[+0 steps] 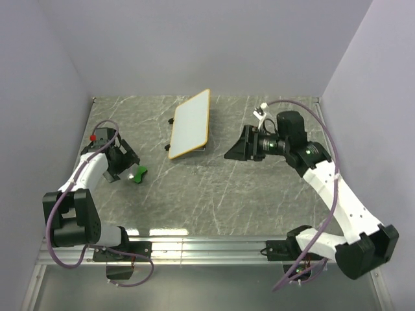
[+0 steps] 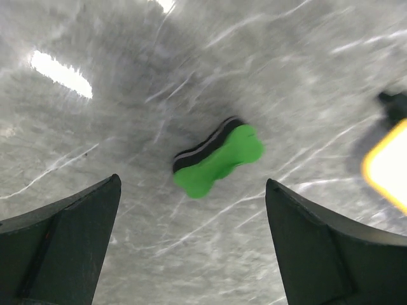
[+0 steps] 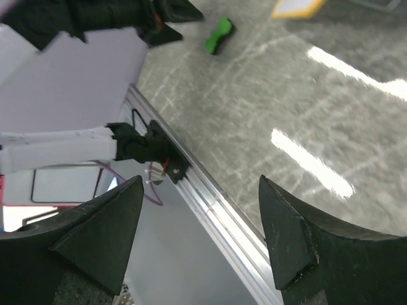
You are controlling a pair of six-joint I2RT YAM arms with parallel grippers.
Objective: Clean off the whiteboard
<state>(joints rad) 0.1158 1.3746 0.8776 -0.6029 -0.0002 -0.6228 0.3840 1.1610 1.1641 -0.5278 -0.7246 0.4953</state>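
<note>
The whiteboard [image 1: 190,124] stands on the table at the back centre, tilted, with an orange-tan frame and a blank white face. Its corner shows in the left wrist view [image 2: 388,168] and in the right wrist view [image 3: 296,7]. A small green bow-shaped eraser [image 1: 137,173] with a black felt side lies on the table left of the board. My left gripper [image 1: 130,167] is open and empty, hovering just above and beside the eraser [image 2: 219,157]. My right gripper [image 1: 232,152] is open and empty, raised to the right of the board.
The table top [image 1: 214,194] is grey marble-patterned, with lilac walls on three sides. An aluminium rail [image 3: 210,203] runs along the near edge. The right wrist view shows the eraser [image 3: 218,35] far off and the left arm [image 3: 95,19].
</note>
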